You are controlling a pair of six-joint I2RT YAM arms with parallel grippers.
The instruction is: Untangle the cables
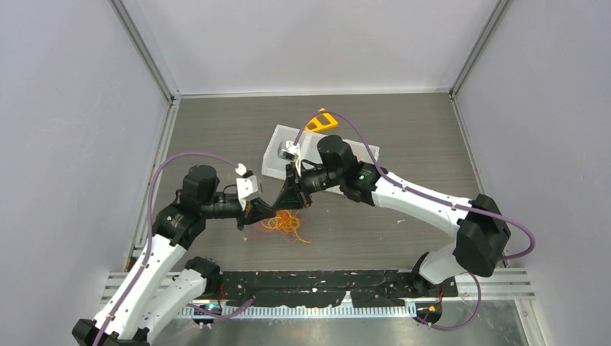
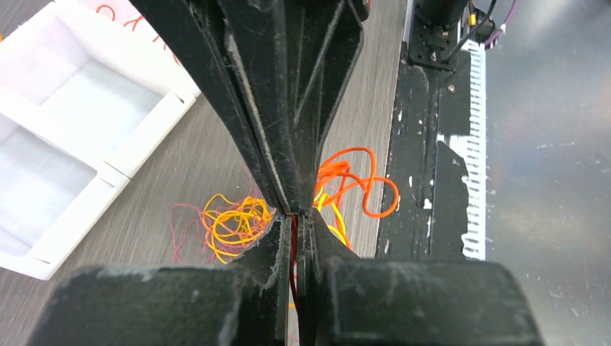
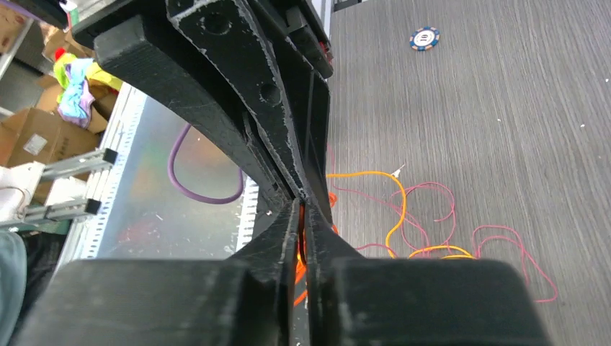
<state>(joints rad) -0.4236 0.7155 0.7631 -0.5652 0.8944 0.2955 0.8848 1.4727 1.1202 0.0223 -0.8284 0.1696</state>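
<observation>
Clamping the cables (image 1: pixel 288 223), left claw (image 2: pixel 296 216) meets right claw (image 3: pixel 302 205) high above them.

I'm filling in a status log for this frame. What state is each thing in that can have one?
left gripper: shut on a red strand of the cables.
right gripper: shut on an orange strand, tip to tip with the left gripper.
cables: tangled, heaped on the table.
tray: open-topped, near compartments empty.
poker chip: lying flat on the table.

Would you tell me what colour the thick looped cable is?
The thick looped cable is bright orange, clearest in the left wrist view.
</observation>
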